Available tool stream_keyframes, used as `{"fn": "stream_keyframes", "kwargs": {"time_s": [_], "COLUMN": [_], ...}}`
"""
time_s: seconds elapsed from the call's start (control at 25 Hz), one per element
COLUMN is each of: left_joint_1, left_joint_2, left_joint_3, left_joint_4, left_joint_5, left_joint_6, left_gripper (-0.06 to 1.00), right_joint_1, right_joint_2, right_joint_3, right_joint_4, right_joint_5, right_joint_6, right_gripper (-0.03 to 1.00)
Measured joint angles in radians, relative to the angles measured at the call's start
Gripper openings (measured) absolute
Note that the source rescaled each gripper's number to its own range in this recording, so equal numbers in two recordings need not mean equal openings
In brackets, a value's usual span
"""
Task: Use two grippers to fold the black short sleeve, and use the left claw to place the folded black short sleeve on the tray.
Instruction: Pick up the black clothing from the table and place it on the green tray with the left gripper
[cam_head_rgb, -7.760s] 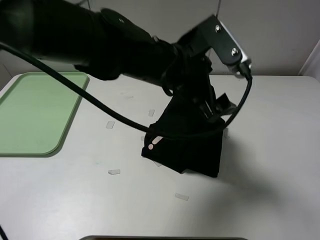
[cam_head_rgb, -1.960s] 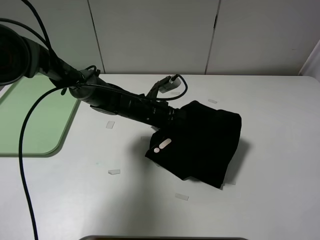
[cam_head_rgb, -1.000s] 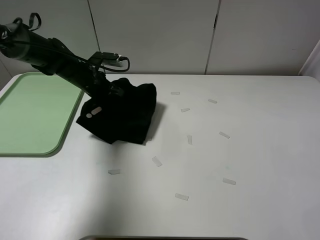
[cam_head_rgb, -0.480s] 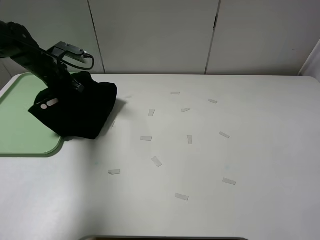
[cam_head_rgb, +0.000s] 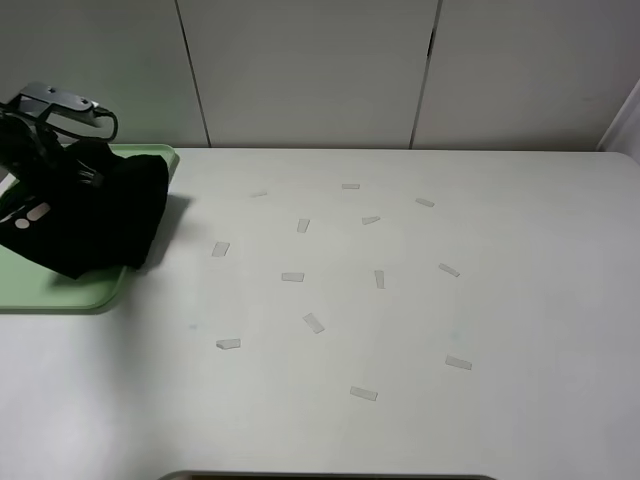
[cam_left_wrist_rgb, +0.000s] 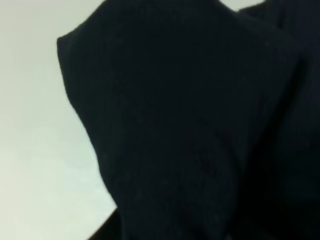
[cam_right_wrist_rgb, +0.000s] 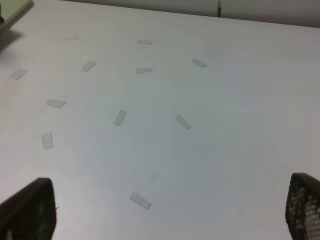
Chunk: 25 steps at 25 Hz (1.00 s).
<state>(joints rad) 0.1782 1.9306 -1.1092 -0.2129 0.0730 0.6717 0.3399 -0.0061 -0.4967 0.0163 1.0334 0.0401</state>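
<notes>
Since half a second ago the left claw (cam_head_rgb: 62, 165) has carried the folded soft black cloth short sleeve (cam_head_rgb: 95, 215) further left; the bundle now sits over the right end of the flat pale green rectangular plastic tray (cam_head_rgb: 100, 297) instead of straddling its edge. Most of the cloth lies above the tray; its right side overhangs the rim toward the white tabletop (cam_head_rgb: 400, 330). A small white printed mark (cam_head_rgb: 32, 215) shows on the cloth's left part.

Left claw: jaws buried in the top of the bundle, clamped on the cloth; silvery metal wrist bracket (cam_head_rgb: 58, 98) and black cable loop (cam_head_rgb: 100, 122) above it. Left wrist view is filled with black fabric (cam_left_wrist_rgb: 190, 125), so contact between cloth and tray cannot be told.

Right gripper (cam_right_wrist_rgb: 165, 210): spread wide, holding nothing, both fingertips (cam_right_wrist_rgb: 30, 207) above bare table. Small pale tape strips (cam_head_rgb: 314, 322) scattered across the tabletop.
</notes>
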Motion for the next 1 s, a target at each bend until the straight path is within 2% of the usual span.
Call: {"fn": "stream_keyframes", "kwargs": {"time_s": [0.28, 0.64, 0.72, 0.84, 0.92, 1.0], "left_joint_1": [0.040, 0.041, 0.041, 0.041, 0.041, 0.041], "left_joint_2": [0.007, 0.029, 0.028, 0.023, 0.015, -0.005], "left_joint_3": [0.000, 0.000, 0.000, 0.000, 0.000, 0.000], "left_joint_4": [0.004, 0.007, 0.010, 0.010, 0.011, 0.012], "left_joint_5": [-0.114, -0.136, -0.136, -0.163, -0.173, -0.178], "left_joint_6": [0.013, 0.017, 0.028, 0.033, 0.033, 0.034], "left_gripper": [0.17, 0.18, 0.35, 0.79, 0.91, 0.96], "right_joint_1": [0.000, 0.000, 0.000, 0.000, 0.000, 0.000], "right_joint_2": [0.000, 0.000, 0.000, 0.000, 0.000, 0.000], "right_joint_3": [0.000, 0.000, 0.000, 0.000, 0.000, 0.000], "right_joint_4": [0.000, 0.000, 0.000, 0.000, 0.000, 0.000], "right_joint_5": [0.000, 0.000, 0.000, 0.000, 0.000, 0.000], "right_joint_6": [0.000, 0.000, 0.000, 0.000, 0.000, 0.000], "right_gripper": [1.00, 1.00, 1.00, 1.00, 1.00, 1.00]}}
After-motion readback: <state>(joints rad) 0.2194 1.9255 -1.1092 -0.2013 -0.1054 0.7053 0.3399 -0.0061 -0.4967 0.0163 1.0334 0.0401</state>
